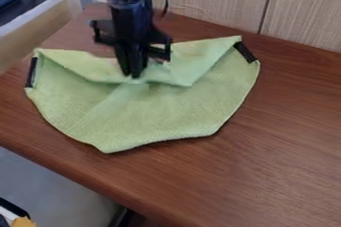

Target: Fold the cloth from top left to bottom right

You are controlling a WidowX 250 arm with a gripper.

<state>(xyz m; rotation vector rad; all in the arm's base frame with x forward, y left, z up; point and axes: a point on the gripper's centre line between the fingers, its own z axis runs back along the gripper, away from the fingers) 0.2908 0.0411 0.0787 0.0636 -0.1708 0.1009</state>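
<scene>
Cloth (160, 106) partly folded beneath one gripper (135, 71)

One green cloth lies on one brown tabletop (266, 156), its upper part folded down over the middle. Two dark strips mark its sides: a left strip (31, 72) and a right strip (245, 52). The single gripper hangs over the fold and hides part of it; whether it is wide, narrow or holding fabric, I cannot tell. At lower left, an orange thing (23, 222) is cut off, too unclear to name.

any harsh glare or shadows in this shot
Camera view: soft light, no harsh glare on the table; a thin dark shadow under the lower right edge of the cloth; the gripper stands out dark against the pale green.
</scene>
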